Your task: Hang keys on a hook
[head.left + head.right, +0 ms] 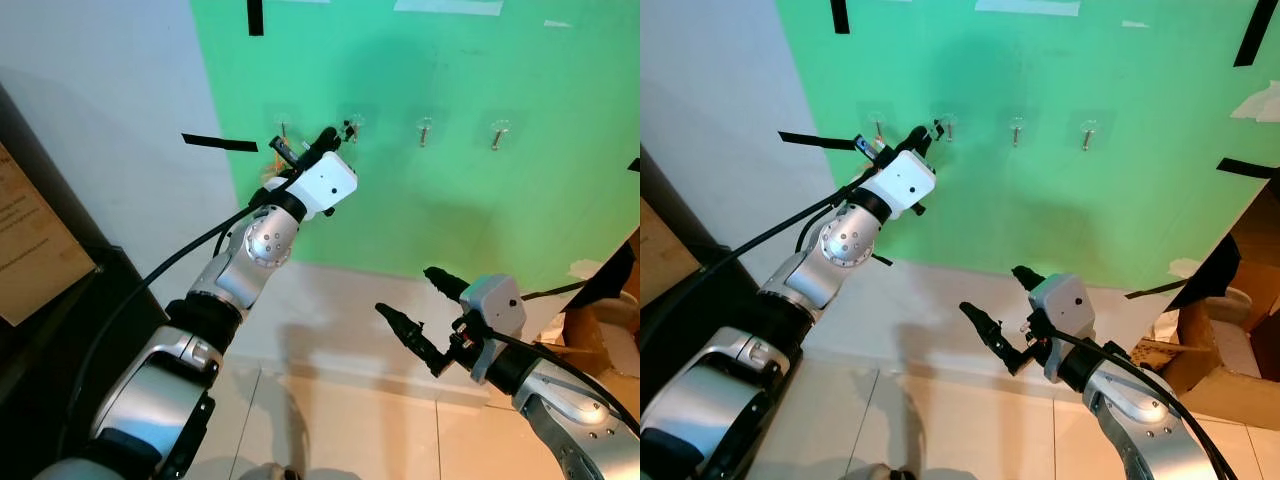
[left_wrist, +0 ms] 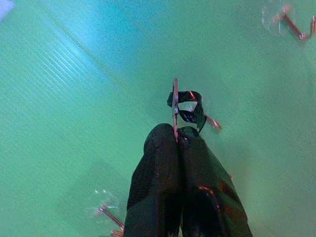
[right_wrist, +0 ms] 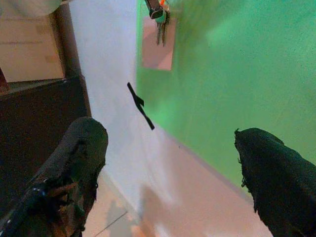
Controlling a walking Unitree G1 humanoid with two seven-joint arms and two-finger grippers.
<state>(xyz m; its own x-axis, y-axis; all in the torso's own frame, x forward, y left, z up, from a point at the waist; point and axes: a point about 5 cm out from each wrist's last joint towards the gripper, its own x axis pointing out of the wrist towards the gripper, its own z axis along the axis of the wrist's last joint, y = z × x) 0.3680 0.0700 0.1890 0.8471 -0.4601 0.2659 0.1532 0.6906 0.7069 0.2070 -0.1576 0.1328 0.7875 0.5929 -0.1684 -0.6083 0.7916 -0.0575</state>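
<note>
My left gripper is raised against the green wall, its fingertips just beside the second hook in a row of several small clear hooks. In the left wrist view its fingers are shut on the keys' thin metal ring and black strap loop, held close to the wall between two hooks. A bunch of keys hangs at the top of the right wrist view. My right gripper is low by the wall's base, open and holding nothing.
Black tape strips are stuck on the wall. A dark cabinet stands at the left. Cardboard boxes sit at the right. Pale floor tiles lie below.
</note>
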